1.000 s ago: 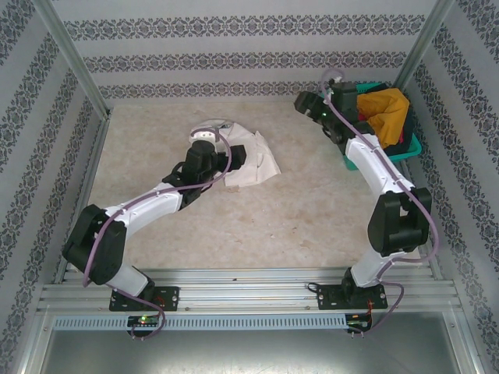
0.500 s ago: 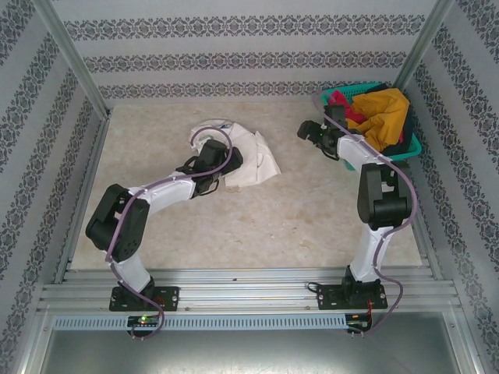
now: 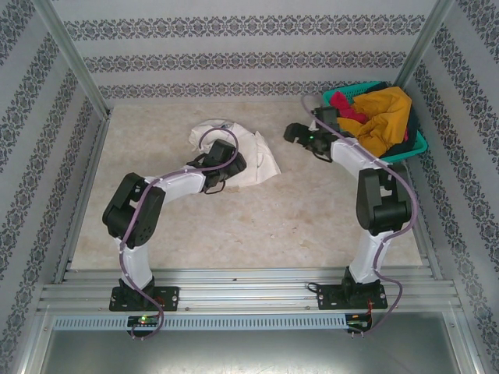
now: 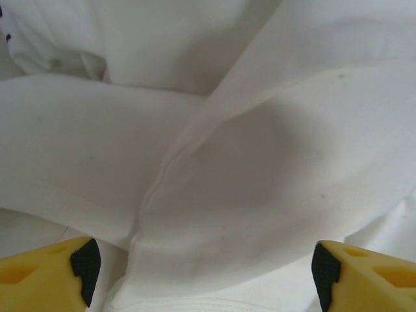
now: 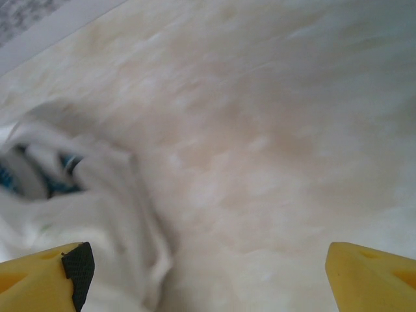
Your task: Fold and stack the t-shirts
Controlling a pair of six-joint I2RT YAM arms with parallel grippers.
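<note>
Folds of cream t-shirt (image 4: 227, 162) lie soft, rumpled; left gripper (image 4: 203, 266) spread above; right gripper (image 5: 207, 263), blurred, apparently spread.

Teal basket (image 3: 351, 88) far right, beige tabletop (image 3: 257, 210), patterned walls (image 3: 234, 54)

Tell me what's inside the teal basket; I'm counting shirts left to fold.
In the teal basket: a mustard-yellow shirt on top, a magenta one at the far-left corner, dark cloth along the right. Whatever lies beneath is covered.
</note>
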